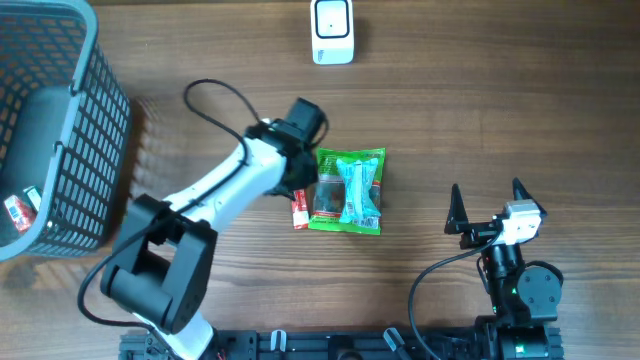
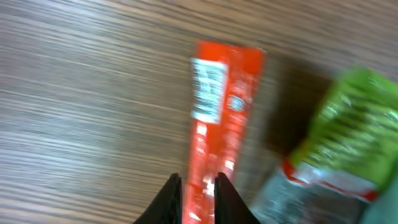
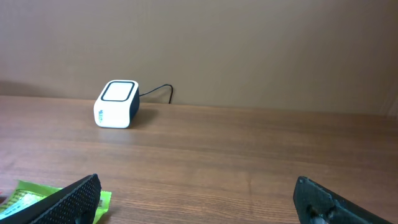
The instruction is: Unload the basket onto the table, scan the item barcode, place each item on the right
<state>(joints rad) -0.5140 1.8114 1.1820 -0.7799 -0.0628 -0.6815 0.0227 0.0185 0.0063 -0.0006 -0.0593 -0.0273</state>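
Where the grey mesh basket (image 1: 90, 120) stood at the far left of the wooden table (image 1: 480, 110), a small red-and-white item (image 1: 20, 208) lay on its floor. Right of the basket the left arm reached out towards the middle of the table, and the left gripper (image 2: 198, 186) was nearly shut above the near end of the red packet (image 2: 221, 118). A white barcode label (image 2: 208, 90) faced up on the packet's far half, though the wrist view was too blurred to read it. Just beside it to the right lay the green packet (image 1: 347, 190), flat on the wood. The white scanner (image 1: 332, 30) sat at the table's far edge, well apart from both packets, its cable trailing behind it. At the far right the right gripper (image 1: 487, 190) hovered with its jaws spread wide and nothing between them
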